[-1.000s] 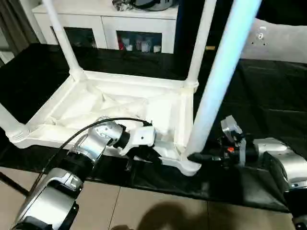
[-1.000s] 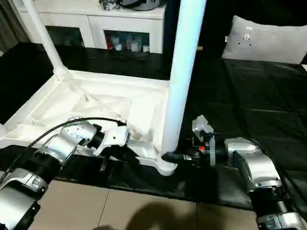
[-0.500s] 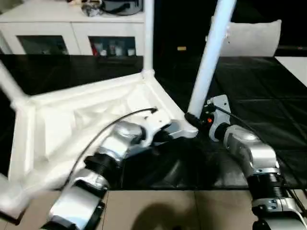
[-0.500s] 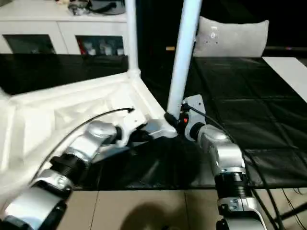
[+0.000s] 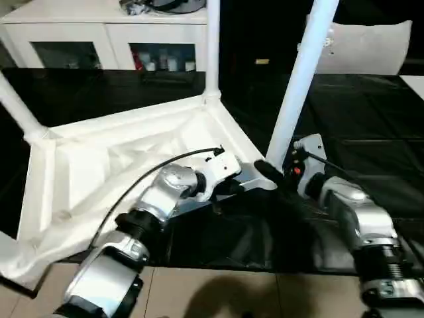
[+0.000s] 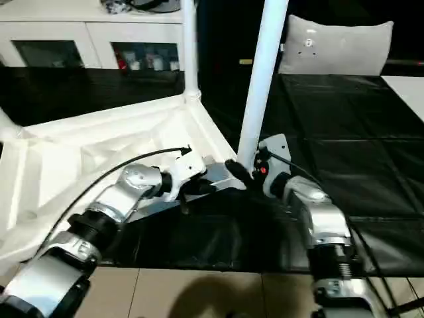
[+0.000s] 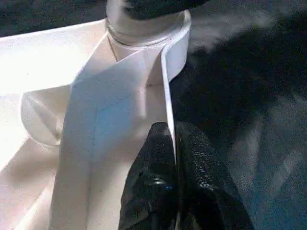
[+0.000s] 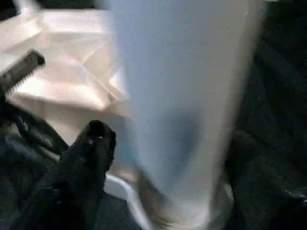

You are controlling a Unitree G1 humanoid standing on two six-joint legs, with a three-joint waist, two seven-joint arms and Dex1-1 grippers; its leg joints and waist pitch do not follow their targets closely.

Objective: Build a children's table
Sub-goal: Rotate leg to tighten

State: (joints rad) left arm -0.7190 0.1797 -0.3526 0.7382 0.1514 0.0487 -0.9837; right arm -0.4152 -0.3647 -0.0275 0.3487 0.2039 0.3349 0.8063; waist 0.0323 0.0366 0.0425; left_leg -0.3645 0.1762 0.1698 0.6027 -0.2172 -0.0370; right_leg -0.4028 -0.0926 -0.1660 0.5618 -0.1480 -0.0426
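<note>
Table (image 5: 119, 159): white, upside down on the black sheet (image 5: 371, 132), legs up.
Near leg (image 5: 298, 86): stands in the corner by both hands.
Left hand (image 7: 173, 165): pinched closed on the table's thin rim.
Right hand (image 8: 158, 163): fingers (image 8: 93, 143) spread open around the near leg's base.

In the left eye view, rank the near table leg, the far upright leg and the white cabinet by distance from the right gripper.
1. Near table leg, right beside the right gripper.
2. Far upright leg, at the back corner.
3. White cabinet, behind the table.
</note>
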